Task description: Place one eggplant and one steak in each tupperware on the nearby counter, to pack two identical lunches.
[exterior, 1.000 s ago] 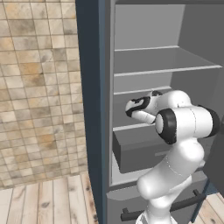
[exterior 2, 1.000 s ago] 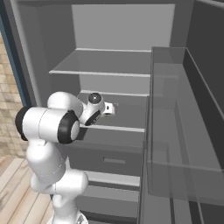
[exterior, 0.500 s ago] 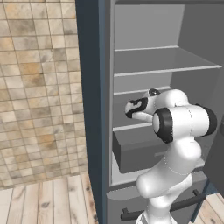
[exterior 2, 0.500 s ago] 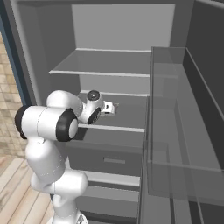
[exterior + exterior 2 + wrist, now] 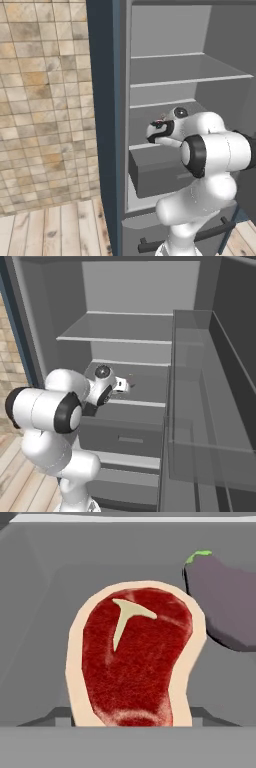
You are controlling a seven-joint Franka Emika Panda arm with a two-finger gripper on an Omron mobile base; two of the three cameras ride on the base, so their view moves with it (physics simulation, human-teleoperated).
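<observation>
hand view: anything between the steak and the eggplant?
Nothing. In the hand view the edge of the steak meets the eggplant at its upper right.

No text, label, brand, number or sign could be read anywhere in these pictures.
</observation>
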